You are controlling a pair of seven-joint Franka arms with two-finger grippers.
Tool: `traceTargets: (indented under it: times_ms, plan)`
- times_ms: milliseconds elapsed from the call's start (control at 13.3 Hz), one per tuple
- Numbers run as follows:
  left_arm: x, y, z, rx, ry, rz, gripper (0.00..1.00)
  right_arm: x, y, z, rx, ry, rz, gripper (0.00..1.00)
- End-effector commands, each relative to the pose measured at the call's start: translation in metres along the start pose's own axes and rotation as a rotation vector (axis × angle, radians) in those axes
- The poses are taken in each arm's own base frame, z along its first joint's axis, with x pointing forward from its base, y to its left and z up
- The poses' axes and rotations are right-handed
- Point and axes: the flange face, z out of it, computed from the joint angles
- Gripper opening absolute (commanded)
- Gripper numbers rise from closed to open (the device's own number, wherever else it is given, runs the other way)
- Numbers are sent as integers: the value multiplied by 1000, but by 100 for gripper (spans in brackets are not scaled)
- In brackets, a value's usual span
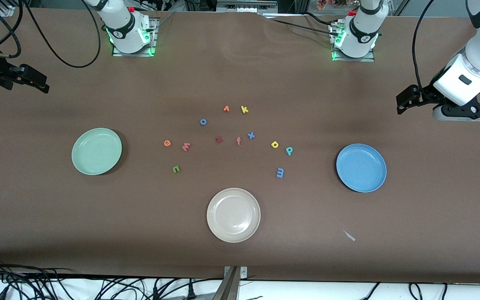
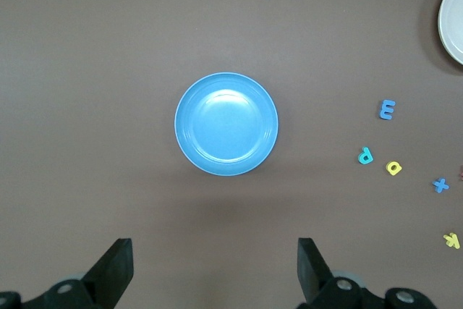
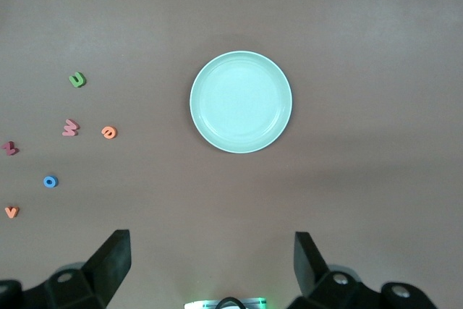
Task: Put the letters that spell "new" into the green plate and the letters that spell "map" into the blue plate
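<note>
Fingers spread on both arms, green plate empty, blue plate empty

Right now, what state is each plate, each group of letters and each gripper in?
green plate: empty, upright.
blue plate: empty, upright.
cream-white plate: empty.
n, e, w: flat on table, unplaced.
m, a, p: flat on table, unplaced.
left gripper: open, empty, waiting.
right gripper: open, empty, waiting.
</note>
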Motion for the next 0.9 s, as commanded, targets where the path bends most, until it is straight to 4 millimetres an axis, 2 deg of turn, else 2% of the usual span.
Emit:
traceTargets:
  times_ms: [0, 376, 451, 526, 602, 677, 752, 827]
  plan:
    - [-3, 0, -6, -9, 3, 3, 100, -1, 2, -1, 2, -2, -6, 100]
    - [-3, 1, -5, -9, 1, 5, 100, 3, -1, -2, 9, 1, -3, 100]
    - [-2, 3, -3, -10, -4, 6, 100, 3, -1, -2, 10, 1, -2, 100]
    - [-3, 15, -2, -8, -6, 23, 100, 3, -2, -2, 11, 0, -2, 100]
    - [-2, 18, 0, -8, -9, 28, 100, 10, -7, 12, 10, -24, -10, 100]
    - [-1, 18, 4, -7, -17, 31, 100, 26, -16, 40, -8, -80, -38, 100]
    - [4, 19, 15, -6, -37, 34, 100, 30, -19, 40, -1, -79, -38, 100]
    - [11, 23, 35, -4, -76, 42, 100, 32, -25, 45, -4, -85, -40, 100]
